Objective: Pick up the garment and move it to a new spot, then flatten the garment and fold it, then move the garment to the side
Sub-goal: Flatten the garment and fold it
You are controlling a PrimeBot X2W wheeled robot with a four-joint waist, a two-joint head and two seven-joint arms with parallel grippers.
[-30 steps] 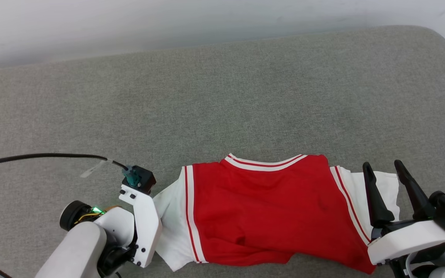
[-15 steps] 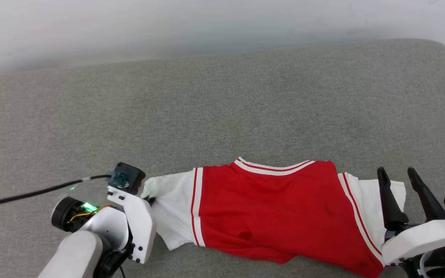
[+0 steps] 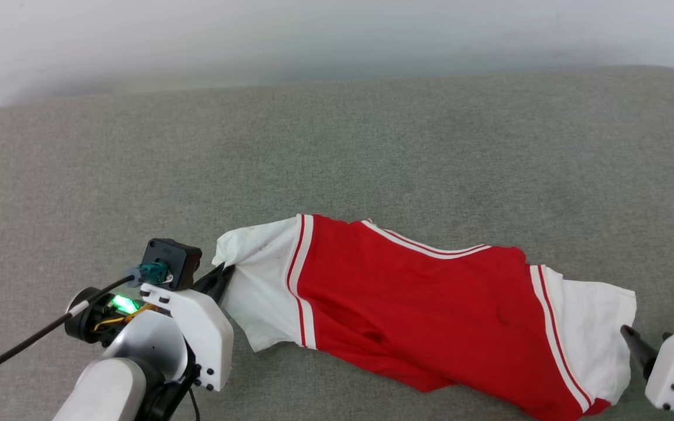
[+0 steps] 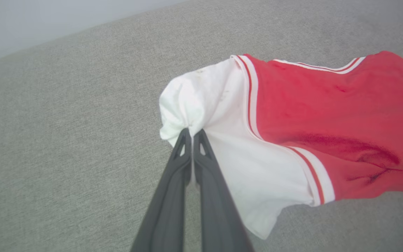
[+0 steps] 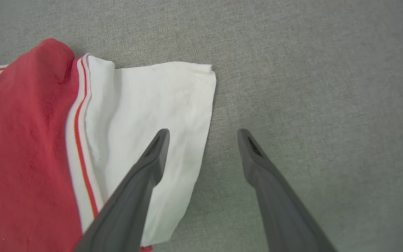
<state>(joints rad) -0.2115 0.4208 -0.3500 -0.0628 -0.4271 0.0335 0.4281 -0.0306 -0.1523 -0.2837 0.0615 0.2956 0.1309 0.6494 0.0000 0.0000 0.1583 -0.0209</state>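
Your left jaws clamp one white sleeve (image 4: 201, 105) of the shirt (image 3: 407, 304), likely to drag it across the bench (image 3: 337, 146); your right jaws stand apart, astride the edge of the other sleeve (image 5: 145, 101).

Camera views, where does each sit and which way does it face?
Head view: on the head, facing forward and down at the garment on the grey cushion; both arms show.
Left wrist view: along the left gripper, shut on a white sleeve.
Right wrist view: along the open right gripper, onto the other sleeve.
Shared: head and left wrist both show that pinched sleeve.
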